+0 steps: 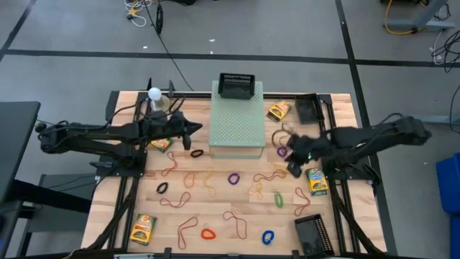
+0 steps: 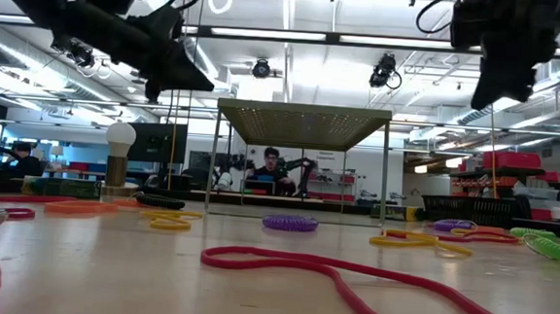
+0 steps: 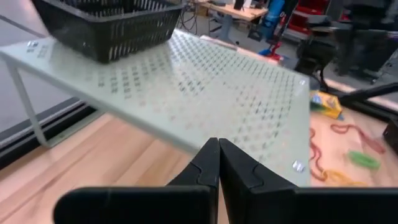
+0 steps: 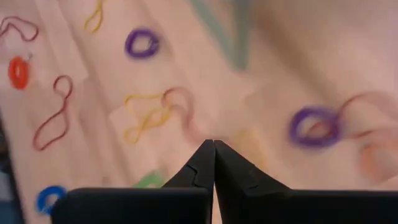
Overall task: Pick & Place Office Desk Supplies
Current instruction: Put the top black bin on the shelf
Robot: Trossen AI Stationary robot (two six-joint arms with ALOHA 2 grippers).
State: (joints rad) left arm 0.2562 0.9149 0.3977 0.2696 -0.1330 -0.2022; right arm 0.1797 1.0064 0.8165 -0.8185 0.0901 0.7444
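Purple loop [image 4: 315, 126] on the wood beyond the right gripper's [image 4: 214, 144] clenched, empty jaws; left jaws likewise clenched.

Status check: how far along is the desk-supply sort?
Done: nothing visibly; the mesh tray looks empty. In hand: nothing; left pincer and right pincer are shut and empty above the table. Left: rubber bands, purple loop and crayon boxes across the table.

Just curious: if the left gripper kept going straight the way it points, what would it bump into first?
Probably the pale-green perforated box: the shut left gripper points at its near edge, though depth is unclear.
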